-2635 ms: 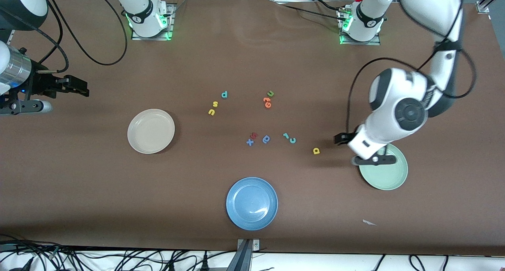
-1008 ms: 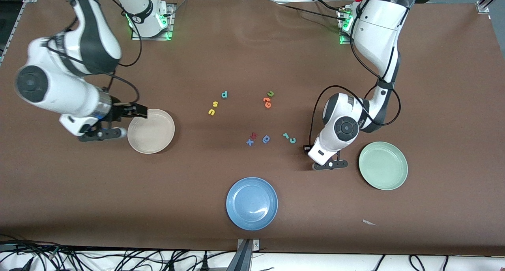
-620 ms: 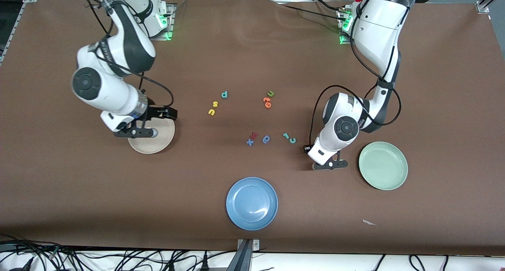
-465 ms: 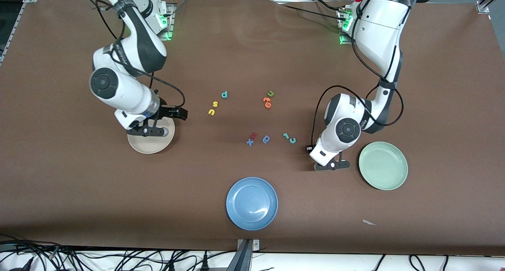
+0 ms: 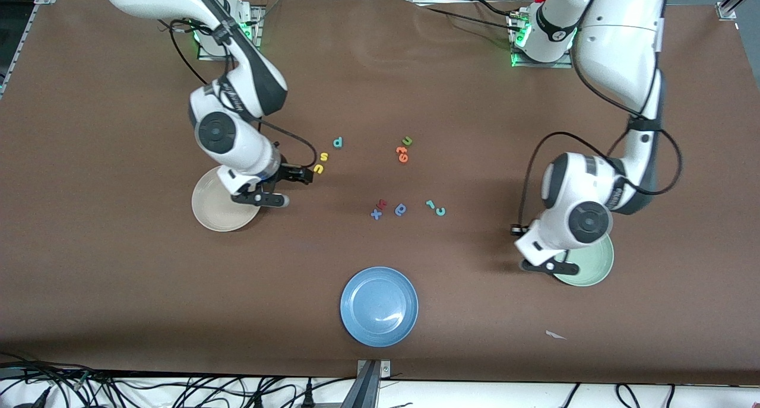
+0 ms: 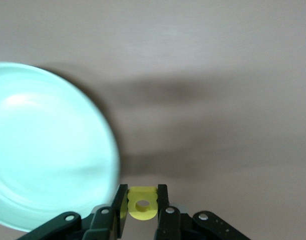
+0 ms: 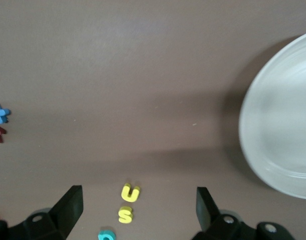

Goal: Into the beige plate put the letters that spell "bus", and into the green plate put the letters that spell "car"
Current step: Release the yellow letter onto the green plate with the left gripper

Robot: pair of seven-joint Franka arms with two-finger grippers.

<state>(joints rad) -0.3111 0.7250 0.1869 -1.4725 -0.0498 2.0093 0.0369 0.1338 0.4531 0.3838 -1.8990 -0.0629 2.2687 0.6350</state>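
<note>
Left wrist view: left gripper (image 6: 142, 205) clamps yellow "a" (image 6: 142, 204) flat between its fingers, over the table at the green plate (image 6: 47, 150) edge. Right gripper (image 7: 137, 210) spread wide, above yellow "u" (image 7: 130, 192) and "s" (image 7: 125, 215), stacked in line.

Brown bench (image 5: 415, 69) — plain beige plate (image 5: 217, 215), mint-green plate (image 5: 597, 265), blue plate (image 5: 379, 306). Letters: yellow u (image 5: 319, 168), yellow s (image 5: 324, 156), teal c (image 5: 440, 211), teal r (image 5: 430, 204), yellow a (image 6: 142, 204), orange pair (image 5: 402, 154).
</note>
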